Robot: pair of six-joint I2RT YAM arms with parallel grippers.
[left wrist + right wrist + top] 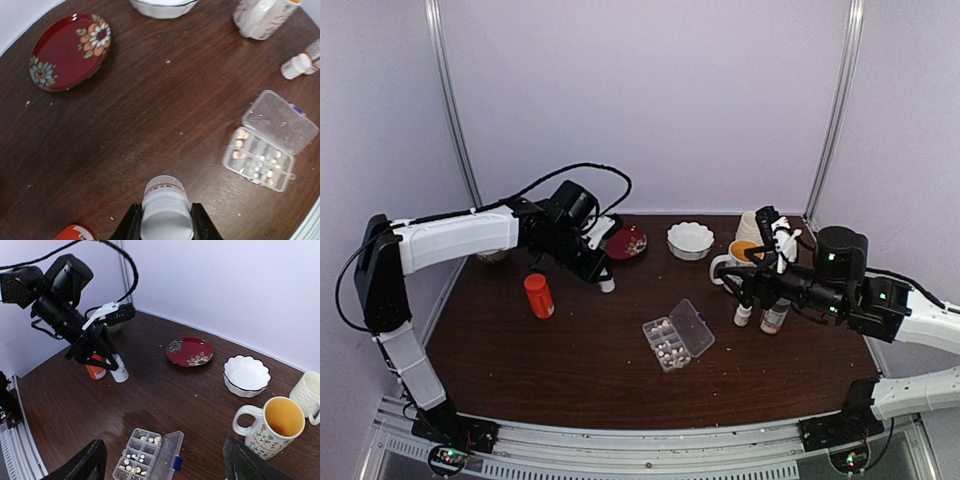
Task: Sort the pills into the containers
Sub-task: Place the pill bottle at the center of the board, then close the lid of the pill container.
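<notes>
Left wrist view: left fingers (131,225) clamp a small white bottle (165,212); top external view: right fingers (82,465) spread wide near the mug.

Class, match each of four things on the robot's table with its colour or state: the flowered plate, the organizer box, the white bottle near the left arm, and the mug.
Things:
1. floral plate
2. organizer box
3. small white bottle
4. mug

Descriptions:
a. gripped in the left tool
b. lid open, pills inside
c. red
d. orange inside

Pairs: 1-c, 2-b, 3-a, 4-d
</notes>
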